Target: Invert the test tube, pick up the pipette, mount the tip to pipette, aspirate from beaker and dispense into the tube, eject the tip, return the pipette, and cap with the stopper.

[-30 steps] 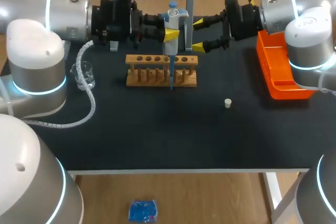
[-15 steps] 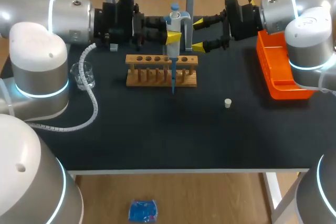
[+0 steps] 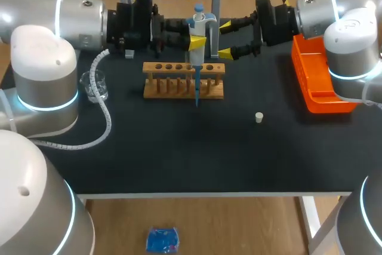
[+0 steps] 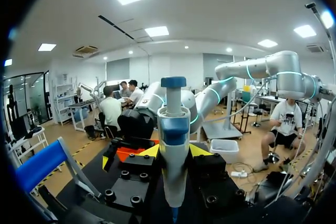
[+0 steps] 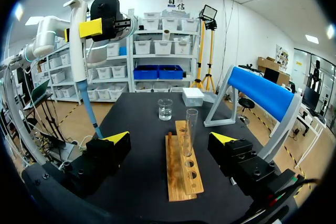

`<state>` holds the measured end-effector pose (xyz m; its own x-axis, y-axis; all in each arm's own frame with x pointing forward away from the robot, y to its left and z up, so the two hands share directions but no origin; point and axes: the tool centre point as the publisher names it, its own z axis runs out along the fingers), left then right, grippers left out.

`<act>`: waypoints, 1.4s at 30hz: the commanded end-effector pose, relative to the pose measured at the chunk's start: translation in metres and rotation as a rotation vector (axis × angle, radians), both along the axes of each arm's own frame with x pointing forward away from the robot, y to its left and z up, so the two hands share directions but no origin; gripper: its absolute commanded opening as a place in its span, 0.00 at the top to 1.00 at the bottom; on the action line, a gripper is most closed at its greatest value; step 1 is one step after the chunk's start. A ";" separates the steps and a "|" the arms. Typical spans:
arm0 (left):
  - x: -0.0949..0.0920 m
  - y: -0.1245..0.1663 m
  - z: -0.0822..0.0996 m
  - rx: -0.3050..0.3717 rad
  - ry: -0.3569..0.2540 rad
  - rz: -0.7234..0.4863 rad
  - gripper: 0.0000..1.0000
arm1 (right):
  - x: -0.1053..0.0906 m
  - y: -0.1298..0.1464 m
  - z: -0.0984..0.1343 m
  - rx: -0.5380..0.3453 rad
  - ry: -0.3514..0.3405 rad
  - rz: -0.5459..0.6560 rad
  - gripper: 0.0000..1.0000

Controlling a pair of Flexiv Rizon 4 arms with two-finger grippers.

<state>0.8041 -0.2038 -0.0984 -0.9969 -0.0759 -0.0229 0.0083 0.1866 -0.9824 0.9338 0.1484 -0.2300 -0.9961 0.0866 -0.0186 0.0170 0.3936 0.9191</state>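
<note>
Overhead, left pincer (image 3: 196,41) grasping pipette (image 3: 197,17); right pincer (image 3: 225,40) released; tube (image 5: 191,129) upright, right wrist view only

Head camera: you have it high and behind the robot, facing down on the whole table (image 3: 179,153), far off. Left wrist camera: pressed close behind the pipette (image 4: 174,145), facing level, out past the table. Right wrist camera: low over the table, facing along the wooden rack (image 5: 184,169), near it. All three share the pipette; head and right wrist share the rack.
</note>
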 end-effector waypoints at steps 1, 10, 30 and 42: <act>0.000 -0.001 -0.001 -0.004 -0.002 0.002 1.00 | 0.000 0.000 0.000 -0.001 0.000 0.001 0.00; 0.000 -0.001 -0.001 -0.004 -0.002 0.002 1.00 | -0.032 -0.041 0.019 0.068 0.037 -0.028 0.00; 0.000 -0.001 -0.001 -0.004 -0.002 0.002 1.00 | -0.153 -0.060 0.047 0.217 -0.033 0.036 0.00; 0.000 -0.001 -0.001 -0.004 -0.002 0.002 1.00 | -0.176 -0.020 0.063 0.328 -0.018 0.114 0.00</act>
<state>0.8043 -0.2037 -0.0985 -0.9969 -0.0753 -0.0225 0.0081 0.1864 -0.9824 0.7563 0.1210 -0.1675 -0.9996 -0.0210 -0.0200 -0.0216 0.0767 0.9968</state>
